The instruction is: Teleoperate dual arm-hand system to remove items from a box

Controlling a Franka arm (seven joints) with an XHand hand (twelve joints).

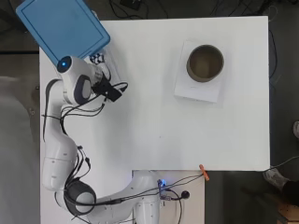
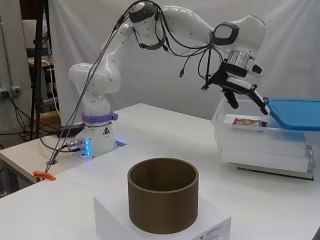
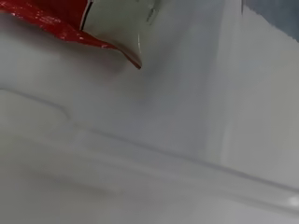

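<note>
A small red and white packet (image 2: 248, 121) lies flat inside the clear plastic box (image 2: 265, 145) at the far side of the table (image 1: 154, 130). Up close in the wrist view, the packet (image 3: 93, 25) has a shiny skin and a thin sealed edge that ends in a corner. It looks like a snack bag, so it is probably very light and soft, and it may crinkle and bend when touched. The shiny skin could be slippery. A good place to take hold is likely the flat sealed edge or the corner, pinched between thumb and fingers, because the middle may just squash or slide away. It lies high in the box, near the rim, so the fingers would need to get a little under it.

The box has clear walls, and its blue lid (image 2: 295, 112) sits pushed over to one side, so part of the top is open above the packet.

The hand (image 2: 240, 91) hangs just above the open part of the box, fingers pointing down and stretched out. It holds nothing, and it does not touch the packet.

Well away on the table stands a brown round tub (image 2: 162, 194) on a white block (image 2: 210, 225).
</note>
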